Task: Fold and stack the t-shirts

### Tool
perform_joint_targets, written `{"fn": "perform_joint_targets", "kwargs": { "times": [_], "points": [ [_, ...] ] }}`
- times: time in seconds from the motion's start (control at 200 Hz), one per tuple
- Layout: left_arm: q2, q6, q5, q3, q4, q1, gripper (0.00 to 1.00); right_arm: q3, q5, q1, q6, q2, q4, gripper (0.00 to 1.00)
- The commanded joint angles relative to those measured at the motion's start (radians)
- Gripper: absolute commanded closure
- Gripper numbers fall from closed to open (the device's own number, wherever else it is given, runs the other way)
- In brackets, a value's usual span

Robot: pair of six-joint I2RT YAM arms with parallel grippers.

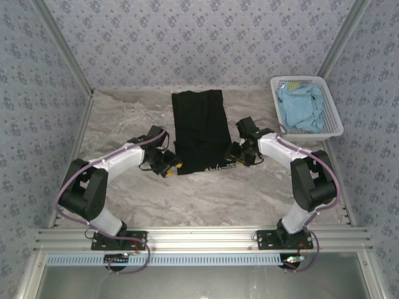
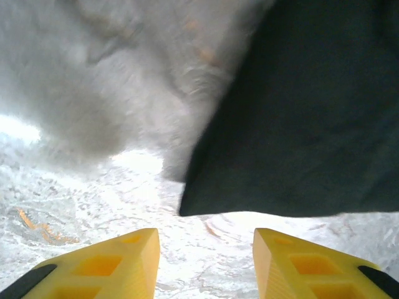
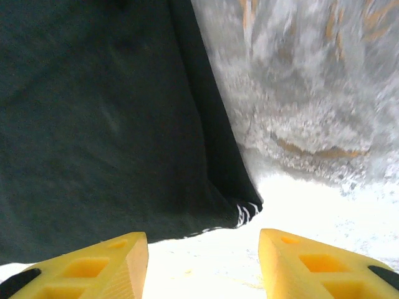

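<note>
1. A black fabric t-shirt [image 1: 198, 131], folded into a long narrow rectangle, lay flat on the grey marbled bench [image 1: 206, 199]. It ran away from the arms and lay between them.
2. The left jaws were parted and empty, just beside the shirt's near left corner. In the left wrist view, their yellow fingertips [image 2: 118, 261] framed bare bench, with the dark corner just ahead.
3. The right jaws were likewise released and held nothing, near the shirt's near right corner. In the right wrist view, a little white print showed at that corner.
4. The shirt looked soft, light and limp. It would likely sag when lifted, and its layers could slide apart. The two near corners seemed the best hold, pinched through every layer and raised together.
5. A white plastic lattice basket [image 1: 330, 118] sat at the bench's far right, well apart from the black shirt. It held a crumpled light blue t-shirt [image 1: 302, 109], not yet folded.
</note>
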Motion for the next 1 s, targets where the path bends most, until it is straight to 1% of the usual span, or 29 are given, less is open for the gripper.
{"fn": "perform_joint_targets", "kwargs": {
  "times": [0.0, 0.1, 0.195, 0.265, 0.365, 0.485, 0.575, 0.665, 0.799, 0.924, 0.994],
  "points": [
    [0.017, -0.099, 0.011, -0.037, 0.081, -0.007, 0.56, -0.016, -0.009, 0.007, -0.022, 0.041, -0.004, 0.48],
    [0.049, -0.136, 0.019, -0.064, 0.164, -0.014, 0.54, -0.001, 0.032, 0.006, -0.034, 0.081, -0.010, 0.48],
    [0.101, -0.145, 0.019, -0.046, 0.193, -0.030, 0.54, 0.032, 0.044, 0.007, -0.037, 0.130, -0.016, 0.50],
    [0.132, -0.158, 0.018, -0.025, 0.220, -0.046, 0.53, 0.041, 0.043, 0.013, -0.037, 0.152, -0.005, 0.54],
    [0.170, -0.166, 0.011, 0.018, 0.214, -0.072, 0.53, 0.040, 0.030, 0.015, -0.022, 0.174, 0.022, 0.60],
    [0.210, -0.174, -0.003, 0.056, 0.211, -0.089, 0.56, 0.041, 0.022, 0.017, -0.012, 0.182, 0.057, 0.73],
    [0.232, -0.173, -0.010, 0.080, 0.209, -0.095, 0.59, 0.049, 0.013, 0.020, -0.014, 0.188, 0.070, 0.88],
    [0.247, -0.171, -0.012, 0.105, 0.212, -0.100, 0.60, 0.037, -0.005, 0.020, 0.004, 0.161, 0.083, 0.94],
    [0.223, -0.173, -0.034, 0.142, 0.172, -0.126, 0.59, -0.011, -0.040, 0.012, 0.063, 0.094, 0.126, 1.00],
    [0.132, -0.203, -0.124, 0.130, 0.074, -0.163, 0.47, -0.043, -0.061, 0.013, 0.131, 0.035, 0.123, 1.00],
    [0.075, -0.244, -0.165, 0.092, 0.038, -0.173, 0.45, -0.066, -0.072, 0.016, 0.170, 0.004, 0.112, 1.00]
  ]
}}
